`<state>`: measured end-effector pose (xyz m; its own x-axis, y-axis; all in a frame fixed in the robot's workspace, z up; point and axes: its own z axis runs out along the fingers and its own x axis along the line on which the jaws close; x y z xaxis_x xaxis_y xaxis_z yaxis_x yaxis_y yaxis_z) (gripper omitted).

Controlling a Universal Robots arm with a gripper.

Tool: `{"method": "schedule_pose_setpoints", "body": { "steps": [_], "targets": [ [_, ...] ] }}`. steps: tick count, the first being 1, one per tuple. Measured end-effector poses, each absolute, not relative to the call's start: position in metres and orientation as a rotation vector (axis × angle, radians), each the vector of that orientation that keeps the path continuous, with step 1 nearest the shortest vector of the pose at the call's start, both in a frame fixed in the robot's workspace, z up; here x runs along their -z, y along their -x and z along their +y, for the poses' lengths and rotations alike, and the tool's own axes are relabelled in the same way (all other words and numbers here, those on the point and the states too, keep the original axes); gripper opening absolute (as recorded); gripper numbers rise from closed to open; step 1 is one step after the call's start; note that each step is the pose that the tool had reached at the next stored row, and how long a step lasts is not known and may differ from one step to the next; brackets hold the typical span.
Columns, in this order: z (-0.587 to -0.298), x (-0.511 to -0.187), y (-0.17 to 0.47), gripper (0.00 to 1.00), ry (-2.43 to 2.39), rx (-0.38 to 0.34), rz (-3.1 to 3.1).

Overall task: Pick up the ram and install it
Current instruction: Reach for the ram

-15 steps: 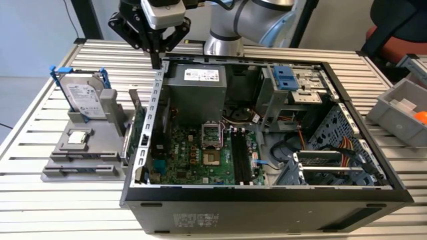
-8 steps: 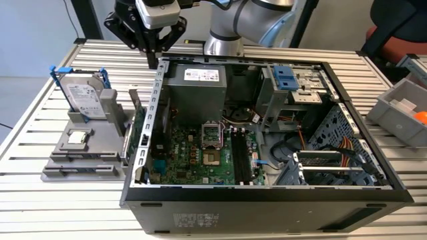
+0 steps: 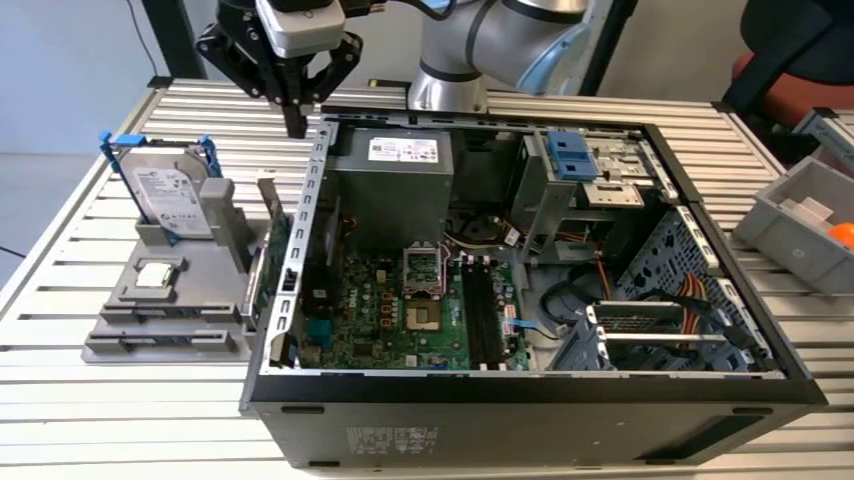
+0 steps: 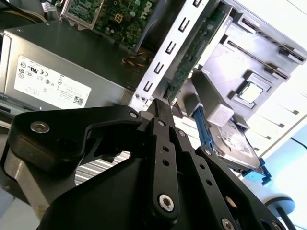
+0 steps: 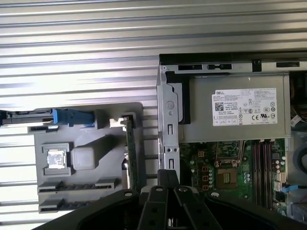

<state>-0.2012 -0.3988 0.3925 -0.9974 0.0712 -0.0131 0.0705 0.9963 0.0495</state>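
Observation:
My gripper (image 3: pixel 295 127) hangs above the far left corner of the open computer case (image 3: pixel 534 385), over the gap between the case wall and the grey parts holder (image 3: pixel 167 345). Its black fingers meet at the tip in both wrist views (image 4: pixel 157 103) (image 5: pixel 168 172), shut, with nothing between them. The ram is hidden or out of view; I cannot pick it out in the holder's two long dark slots (image 5: pixel 76 185) or in the motherboard's black memory slots (image 3: pixel 477 312).
The holder carries a silver hard drive (image 3: pixel 171 200) in a blue-tabbed frame, a processor chip (image 3: pixel 158 273) and an upright green expansion card (image 3: pixel 274 265) close to the case wall. The grey power supply (image 3: pixel 394 185) fills the case's far corner. A grey bin (image 3: pixel 801 225) stands at the exterior view's right.

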Motion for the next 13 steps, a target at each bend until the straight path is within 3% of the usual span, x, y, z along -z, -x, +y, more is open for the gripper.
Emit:
{"method": "schedule_pose_setpoints", "body": {
  "steps": [13],
  "targets": [
    [-0.3988,-0.3925,0.2096,0.0,-0.111,-0.076,3.124]
  ]
}}
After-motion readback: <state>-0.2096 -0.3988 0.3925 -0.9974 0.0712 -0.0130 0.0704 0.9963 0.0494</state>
